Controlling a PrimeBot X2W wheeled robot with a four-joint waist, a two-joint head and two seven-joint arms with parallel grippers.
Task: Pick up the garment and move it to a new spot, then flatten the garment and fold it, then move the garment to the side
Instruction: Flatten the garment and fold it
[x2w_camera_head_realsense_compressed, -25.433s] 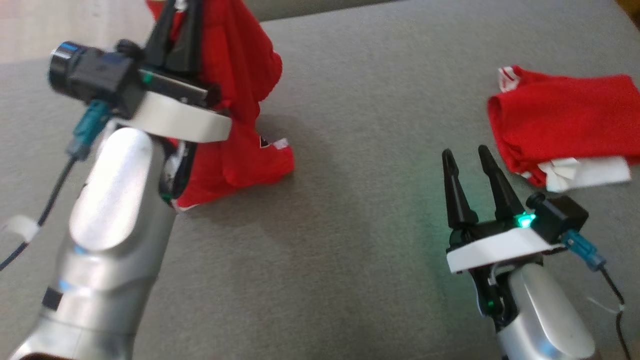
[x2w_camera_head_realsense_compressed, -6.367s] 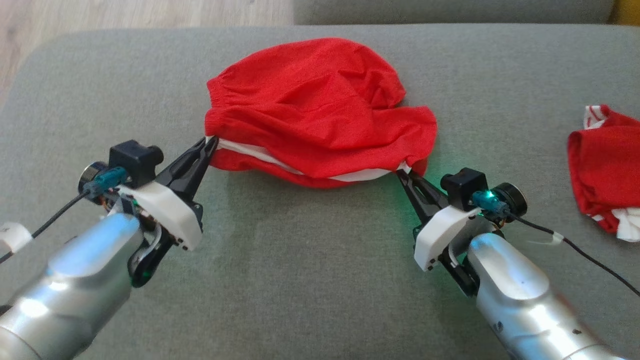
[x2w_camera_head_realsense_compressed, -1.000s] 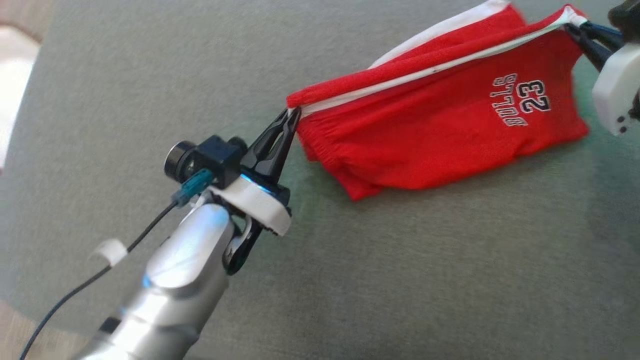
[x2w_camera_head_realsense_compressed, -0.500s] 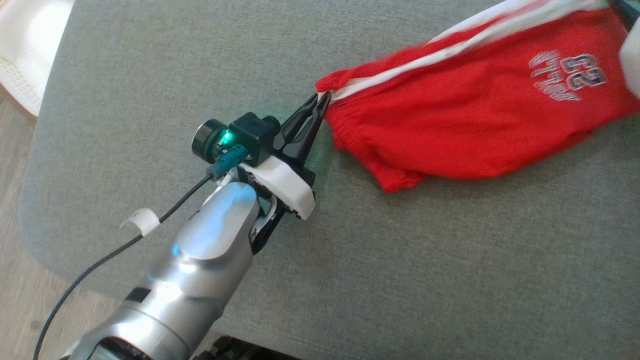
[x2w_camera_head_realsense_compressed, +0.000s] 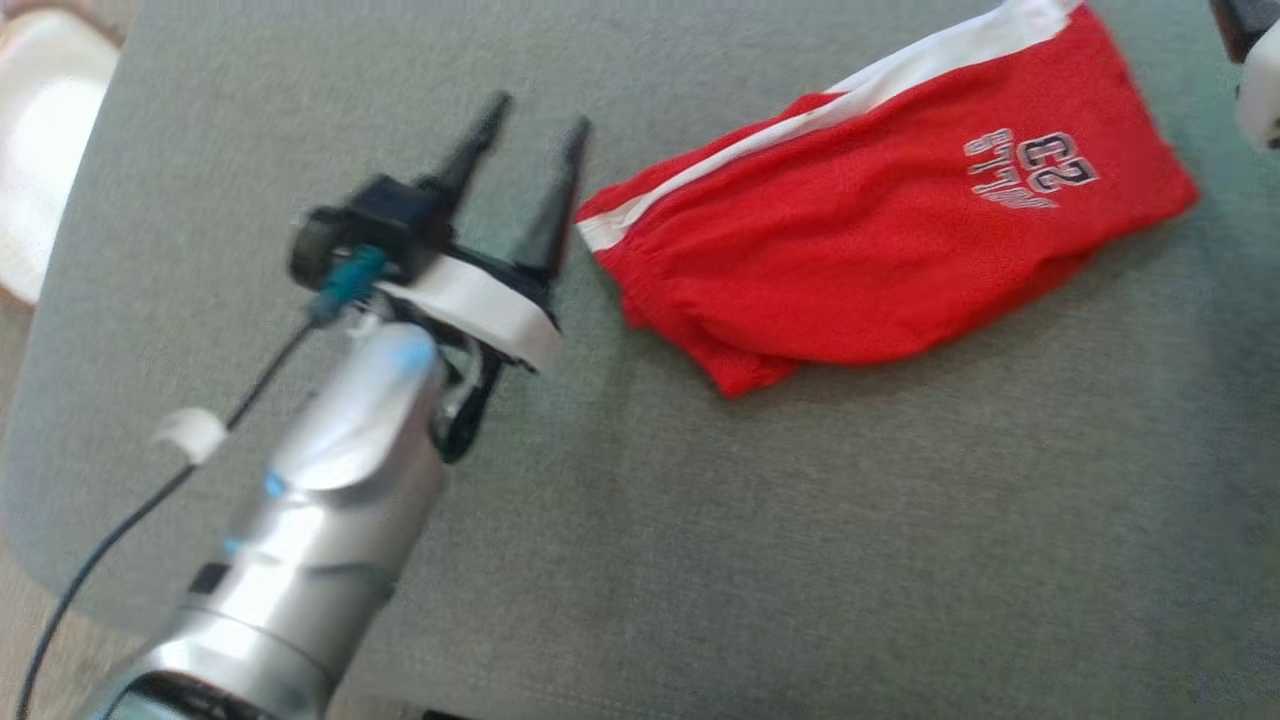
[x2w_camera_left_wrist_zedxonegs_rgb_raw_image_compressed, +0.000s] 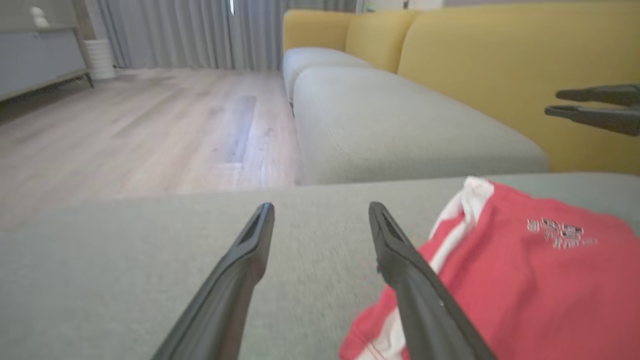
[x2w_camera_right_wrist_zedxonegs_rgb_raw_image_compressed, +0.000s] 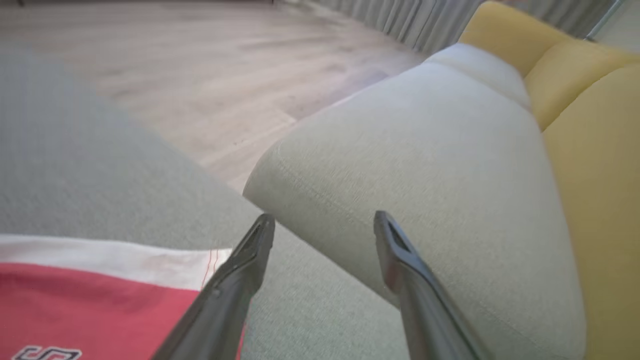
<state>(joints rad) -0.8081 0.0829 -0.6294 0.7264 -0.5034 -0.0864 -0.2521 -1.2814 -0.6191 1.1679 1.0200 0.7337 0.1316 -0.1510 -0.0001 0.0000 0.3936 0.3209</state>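
The folded garment (x2w_camera_head_realsense_compressed: 880, 250) lies flat on the cushion (x2w_camera_head_realsense_compressed: 800, 520), just beside the left gripper (x2w_camera_head_realsense_compressed: 538, 112). The left gripper and the right gripper (x2w_camera_right_wrist_zedxonegs_rgb_raw_image_compressed: 325, 218) both stand released and empty. Judged step: withdrawal. Each gripper should lift clear before swinging away, so that no finger snags the hem.

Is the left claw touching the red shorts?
Cannot tell. In the head view the open left gripper has one finger right beside a corner of the red shorts; blur hides any gap.
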